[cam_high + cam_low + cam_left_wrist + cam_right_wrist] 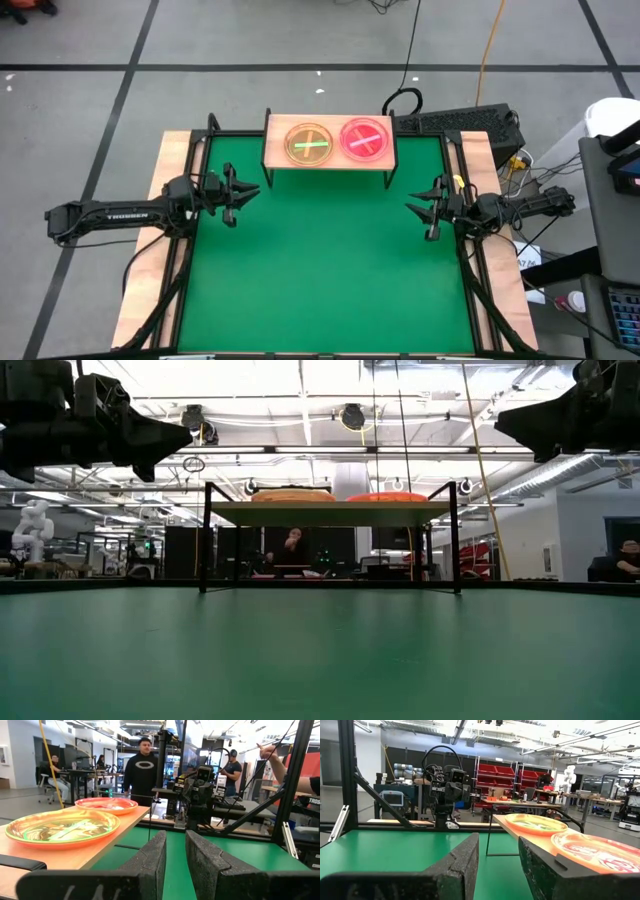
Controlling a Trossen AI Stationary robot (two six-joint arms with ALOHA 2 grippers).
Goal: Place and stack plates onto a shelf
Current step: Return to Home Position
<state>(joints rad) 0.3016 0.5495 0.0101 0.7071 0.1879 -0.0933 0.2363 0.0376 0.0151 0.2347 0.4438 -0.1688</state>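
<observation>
The green counter [320, 285] carries the wooden shelf [275, 152] at its far edge. Two stacks of plates sit side by side on the shelf, an amber-green stack [310, 143] on the left and a pink stack [365, 138] on the right. The left claw [243, 192] and right claw [413, 208] hover at opposite sides of the counter, each narrowly parted and holding nothing.

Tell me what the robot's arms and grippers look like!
Both are dark, almost black, and skinny with chunky joints. The left arm has white TROSSEN lettering along it; the right arm is the same dark colour. The left gripper and right gripper each have two thick, wedge-shaped fingers with a rough, grainy dark surface.
</observation>
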